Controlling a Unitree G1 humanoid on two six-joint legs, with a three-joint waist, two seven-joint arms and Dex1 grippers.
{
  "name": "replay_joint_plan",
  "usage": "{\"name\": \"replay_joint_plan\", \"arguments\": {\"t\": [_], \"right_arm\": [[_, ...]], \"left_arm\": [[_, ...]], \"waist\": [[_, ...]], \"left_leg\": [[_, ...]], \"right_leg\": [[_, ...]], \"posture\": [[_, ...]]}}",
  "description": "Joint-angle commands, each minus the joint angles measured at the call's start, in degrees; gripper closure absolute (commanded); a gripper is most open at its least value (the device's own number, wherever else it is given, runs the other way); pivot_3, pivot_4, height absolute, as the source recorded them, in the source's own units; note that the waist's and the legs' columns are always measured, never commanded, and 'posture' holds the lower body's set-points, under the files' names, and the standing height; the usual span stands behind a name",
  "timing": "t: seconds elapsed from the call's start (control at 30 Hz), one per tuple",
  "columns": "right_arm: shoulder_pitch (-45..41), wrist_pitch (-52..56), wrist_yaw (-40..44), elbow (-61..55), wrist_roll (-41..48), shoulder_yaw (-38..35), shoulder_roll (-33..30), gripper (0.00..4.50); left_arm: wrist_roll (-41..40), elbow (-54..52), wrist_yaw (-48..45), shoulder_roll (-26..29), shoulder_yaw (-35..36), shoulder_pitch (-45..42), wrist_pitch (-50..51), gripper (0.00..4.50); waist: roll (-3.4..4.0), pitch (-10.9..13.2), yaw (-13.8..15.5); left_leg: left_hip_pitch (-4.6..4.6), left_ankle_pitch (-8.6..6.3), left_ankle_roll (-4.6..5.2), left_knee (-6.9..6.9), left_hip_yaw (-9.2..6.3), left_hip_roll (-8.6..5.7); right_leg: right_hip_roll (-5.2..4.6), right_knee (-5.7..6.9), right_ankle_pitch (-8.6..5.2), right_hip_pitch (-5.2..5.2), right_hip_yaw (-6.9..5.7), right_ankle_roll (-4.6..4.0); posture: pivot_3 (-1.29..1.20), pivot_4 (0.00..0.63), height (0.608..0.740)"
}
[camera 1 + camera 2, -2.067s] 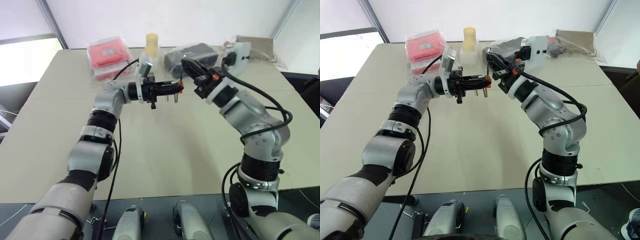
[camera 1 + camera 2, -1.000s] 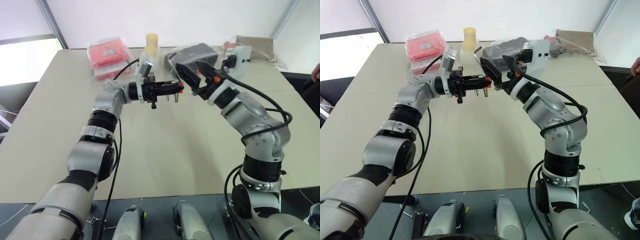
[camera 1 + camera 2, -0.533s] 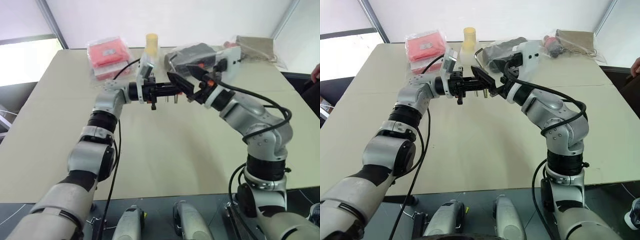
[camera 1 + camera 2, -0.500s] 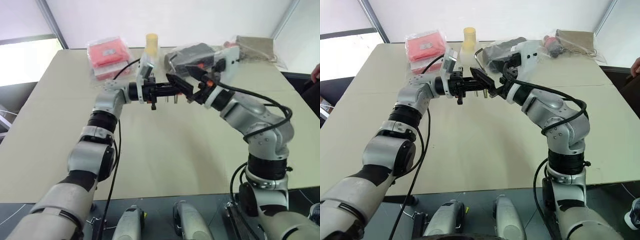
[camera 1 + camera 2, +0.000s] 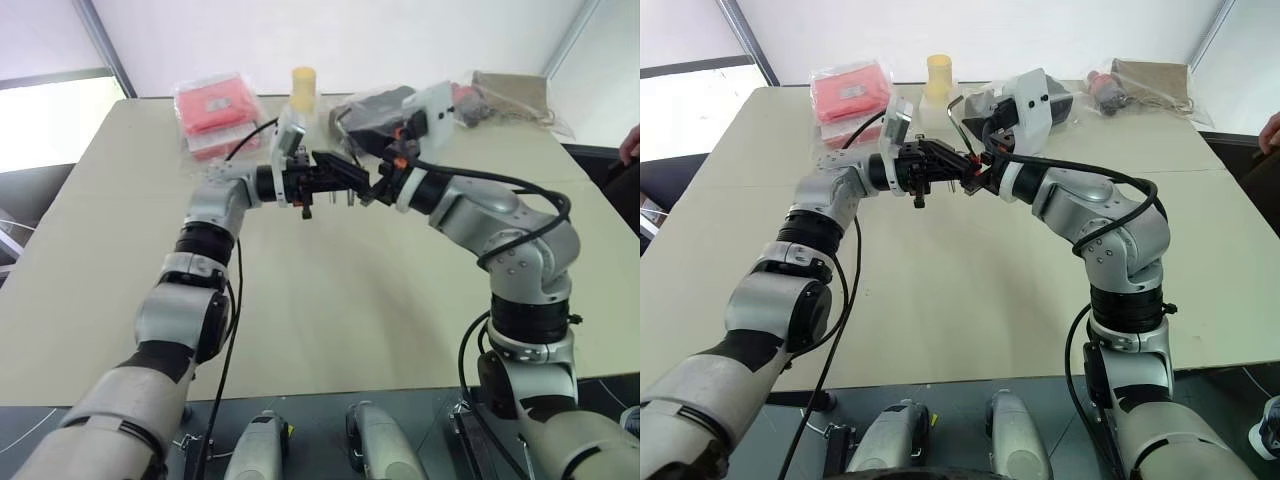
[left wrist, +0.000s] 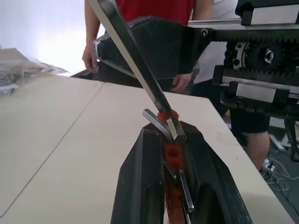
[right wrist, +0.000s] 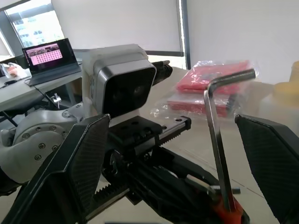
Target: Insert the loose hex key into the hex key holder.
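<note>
L gripper (image 6: 174, 140) clamped on small orange-red plastic hex key holder (image 6: 169, 151), held mid-air above beige table (image 5: 330, 290). Thin grey L-shaped loose hex key (image 7: 218, 140) stands upright, lower end at holder. R gripper (image 7: 182, 154) jaws wide, straddling key w/o touching. Step: seating key. Next, prob.: pinch key shaft, press straight down into slot.

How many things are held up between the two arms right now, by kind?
Loose hex key, standing in the holder: 1
Hex key holder: 1
Total: 2
</note>
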Motion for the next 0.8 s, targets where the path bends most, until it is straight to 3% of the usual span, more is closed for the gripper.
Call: {"name": "replay_joint_plan", "arguments": {"t": [0.03, 0.3, 0.4, 0.63, 0.8], "right_arm": [[-1.17, -0.34, -0.08, -0.63, -0.28, -0.65, 0.18, 0.07], [-1.26, -0.87, -0.08, 0.75, -1.52, -0.29, 1.10, 0.07], [-1.73, -0.66, 0.35, 1.97, -1.94, 0.07, 1.23, 0.86], [-1.80, -0.29, 0.61, 2.20, -2.20, 0.19, 1.26, 4.44], [-1.92, -0.22, 0.22, 2.15, -2.87, -0.37, 1.60, 4.48]], "left_arm": [[-0.48, -2.63, -0.83, 0.71, 0.25, -0.64, -0.45, 4.50], [0.81, -4.78, -1.47, 0.62, -1.67, 1.11, -1.28, 4.50], [1.35, -5.16, -1.82, 0.32, -2.43, 1.74, -1.66, 4.50], [1.72, -5.08, -1.86, 0.27, -3.02, 2.31, -2.38, 4.50], [1.53, -5.16, -1.75, 0.21, -3.04, 2.42, -2.30, 4.50]], "waist": [[0.00, 0.00, 0.04], [0.00, 0.00, -0.02], [0.00, 0.00, 0.01], [0.00, 0.00, 0.06], [0.00, 0.00, 0.04]], "left_leg": [[0.00, 0.00, 0.00, 0.00, 0.00, 0.00], [0.00, 0.00, 0.00, 0.00, 0.00, 0.00], [0.00, 0.00, 0.00, 0.00, 0.00, 0.00], [0.00, 0.00, 0.00, 0.00, 0.01, 0.00], [0.00, 0.00, 0.00, 0.00, 0.00, 0.00]], "right_leg": [[0.00, 0.00, 0.00, 0.00, 0.00, 0.00], [0.00, 0.00, 0.00, 0.00, 0.00, 0.00], [0.00, 0.00, 0.00, 0.00, 0.00, 0.00], [0.00, 0.00, 0.00, 0.00, 0.00, 0.00], [0.00, 0.01, 0.00, 0.00, 0.00, 0.00]], "posture": [[0.00, 0.150, 0.740], [0.00, 0.150, 0.740], [0.00, 0.150, 0.740], [0.00, 0.150, 0.740], [0.00, 0.150, 0.740]]}}
